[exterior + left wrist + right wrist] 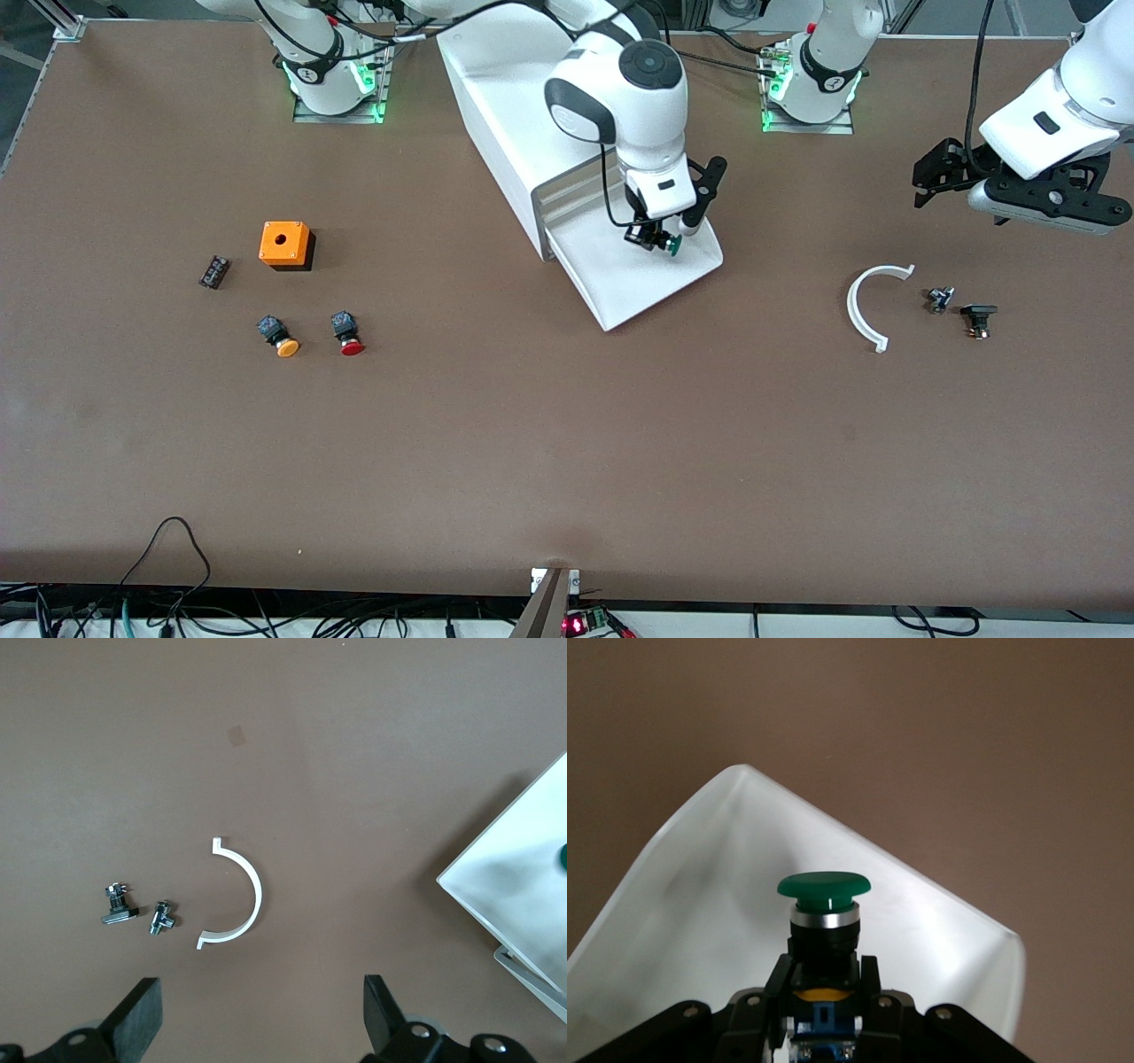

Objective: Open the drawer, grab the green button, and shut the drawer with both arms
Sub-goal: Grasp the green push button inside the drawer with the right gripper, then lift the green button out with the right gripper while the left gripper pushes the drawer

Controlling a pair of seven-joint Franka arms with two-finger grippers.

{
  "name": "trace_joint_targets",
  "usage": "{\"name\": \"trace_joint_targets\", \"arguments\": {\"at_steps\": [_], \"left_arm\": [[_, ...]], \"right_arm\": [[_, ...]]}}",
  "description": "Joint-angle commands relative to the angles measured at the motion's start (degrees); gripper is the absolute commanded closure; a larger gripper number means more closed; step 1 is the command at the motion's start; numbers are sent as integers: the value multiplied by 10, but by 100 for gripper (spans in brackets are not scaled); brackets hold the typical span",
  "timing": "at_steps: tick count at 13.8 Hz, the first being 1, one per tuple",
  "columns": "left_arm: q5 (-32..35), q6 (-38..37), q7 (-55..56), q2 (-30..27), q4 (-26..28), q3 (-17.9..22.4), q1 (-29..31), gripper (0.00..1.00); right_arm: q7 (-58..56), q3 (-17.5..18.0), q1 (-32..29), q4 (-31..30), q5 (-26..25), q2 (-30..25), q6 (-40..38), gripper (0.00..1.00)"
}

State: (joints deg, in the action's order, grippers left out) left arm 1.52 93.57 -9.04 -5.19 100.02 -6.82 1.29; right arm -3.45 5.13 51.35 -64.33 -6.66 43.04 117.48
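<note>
The button (824,904) has a round green cap, slightly domed, with a thin silver ring under it and a black body below; a bit of yellow and blue shows at the base of the body. Its long axis runs from body to cap. In the right wrist view the cap points straight away from the gripper, out past the fingertips. In the front view the cap (674,245) points toward the left arm's end of the table and a little down.

The right gripper (654,237) is clamped on the black body of the button, one finger (777,988) on each side, and it holds the button in the air above the open drawer (651,283). The button does not touch the drawer floor. The drawer is a shallow white tray, pulled out from the bottom of the white cabinet (496,97).

The left gripper (257,1019) hangs over the table at the left arm's end, its fingers wide apart and holding nothing. On the table near it lie a white half-ring (239,899) and two small metal parts (163,918), just beside each other.

Toward the right arm's end of the table lie an orange-capped button (278,336), a red-capped button (346,332) and an orange box (284,244).
</note>
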Motion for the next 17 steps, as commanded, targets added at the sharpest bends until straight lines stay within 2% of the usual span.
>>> {"name": "trace_joint_targets", "arguments": {"at_steps": [1, 4, 6, 8, 9, 14, 17], "left_arm": [[-6, -10, 6, 10, -16, -1, 1, 0], [-27, -8, 2, 25, -24, -1, -1, 0], [-33, -10, 5, 46, -34, -1, 1, 0], [-60, 3, 17, 62, -31, -6, -1, 0], [-64, 40, 49, 64, -3, -15, -1, 0], [-65, 304, 227, 114, 128, -101, -8, 0], [-65, 479, 291, 177, 186, -117, -26, 0]], "right_arm": [[2, 4, -75, 2, 24, -17, -7, 83], [7, 0, -122, -8, 17, -36, -14, 82], [24, -16, -154, -38, 23, -49, -8, 82], [97, -16, -193, -53, 44, -52, -8, 82], [120, -17, -205, -61, 57, -52, -11, 82], [212, -29, -269, -162, 48, -80, -37, 82], [218, -29, -316, -221, 44, -93, -38, 82]]}}
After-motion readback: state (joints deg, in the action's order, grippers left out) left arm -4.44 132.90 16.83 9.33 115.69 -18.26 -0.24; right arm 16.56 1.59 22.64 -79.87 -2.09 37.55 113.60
